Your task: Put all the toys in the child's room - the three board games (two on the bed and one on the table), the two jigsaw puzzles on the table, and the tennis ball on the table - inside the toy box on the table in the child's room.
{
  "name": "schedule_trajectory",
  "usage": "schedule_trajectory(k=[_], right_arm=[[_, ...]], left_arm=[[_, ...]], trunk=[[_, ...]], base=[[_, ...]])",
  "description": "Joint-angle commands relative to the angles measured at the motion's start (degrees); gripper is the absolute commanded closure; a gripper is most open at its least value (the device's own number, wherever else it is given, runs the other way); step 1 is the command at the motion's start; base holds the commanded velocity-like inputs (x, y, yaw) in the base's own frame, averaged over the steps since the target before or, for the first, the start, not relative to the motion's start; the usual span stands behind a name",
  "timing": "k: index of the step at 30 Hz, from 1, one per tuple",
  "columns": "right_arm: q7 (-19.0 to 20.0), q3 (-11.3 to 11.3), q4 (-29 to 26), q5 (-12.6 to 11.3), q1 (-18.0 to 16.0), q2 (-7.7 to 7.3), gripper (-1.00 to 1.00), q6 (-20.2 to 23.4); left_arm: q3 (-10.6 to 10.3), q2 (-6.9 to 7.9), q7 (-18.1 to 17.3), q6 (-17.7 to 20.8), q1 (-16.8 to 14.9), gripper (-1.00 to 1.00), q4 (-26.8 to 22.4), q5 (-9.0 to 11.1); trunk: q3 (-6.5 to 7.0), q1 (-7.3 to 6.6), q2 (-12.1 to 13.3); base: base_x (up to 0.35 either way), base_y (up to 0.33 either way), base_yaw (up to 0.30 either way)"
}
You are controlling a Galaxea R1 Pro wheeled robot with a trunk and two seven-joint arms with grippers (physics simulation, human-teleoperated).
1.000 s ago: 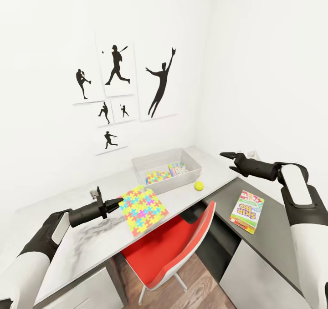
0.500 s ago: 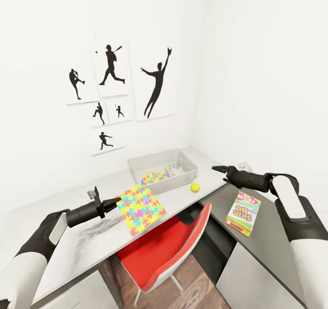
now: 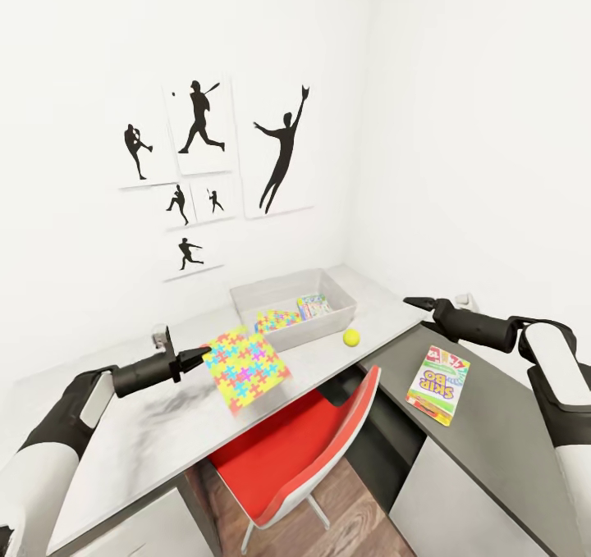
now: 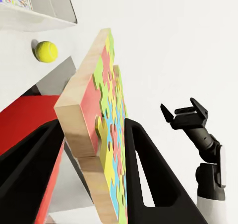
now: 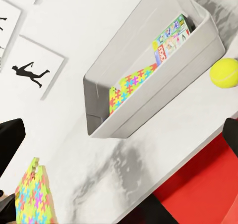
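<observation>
**One puzzle lifted, bin just ahead**

One jigsaw puzzle [image 3: 244,358] hangs clamped by its edge in the left tool [image 3: 199,354], raised off the surface [image 3: 156,434], apparently to clear the wall of the toy box [image 3: 345,303]. Farther on, the tennis ball [image 3: 351,338] rests beside the box, which holds another puzzle [image 3: 275,320] and a game [image 3: 314,305]. The right tool [image 3: 413,303] hovers with fingers apart.

Head camera looks down over the table [image 3: 386,315]; both wrist cameras, closer, share the tennis ball [image 4: 45,51].
</observation>
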Motion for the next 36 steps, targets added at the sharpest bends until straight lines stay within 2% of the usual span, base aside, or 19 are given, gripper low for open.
schedule_trajectory(k=[1,7,13,21,36], right_arm=[[-0.3,0.0,0.0,-0.3,-0.1,0.02,-1.00,0.2],[-0.3,0.0,0.0,-0.3,-0.1,-0.26,-1.00,0.2],[-0.3,-0.1,-0.1,-0.2,0.0,-0.52,-1.00,0.2],[-0.3,-0.2,0.6,-0.1,0.0,-0.47,-1.00,0.2],[-0.3,-0.1,0.8,-0.1,0.0,-0.04,-1.00,0.2]], left_arm=[[0.1,0.04,0.4,0.9,-0.3,1.00,-0.2,0.0],[0.1,0.02,1.4,2.1,-0.8,1.00,-1.3,-0.2],[0.1,0.10,1.5,2.2,-1.3,1.00,-1.5,-0.2],[0.1,0.11,1.5,2.2,-1.6,1.00,-1.5,0.0],[0.2,0.32,1.3,2.1,-1.6,1.00,-1.5,0.3]], trunk=[[-0.13,0.04,-0.1],[-0.13,0.04,-0.1],[-0.13,0.04,-0.1],[-0.13,0.04,-0.1],[-0.13,0.04,-0.1]], base=[[0.000,0.000,0.000],[0.018,0.000,0.000],[0.230,-0.043,0.000],[0.278,-0.040,0.000],[0.126,0.011,0.000]])
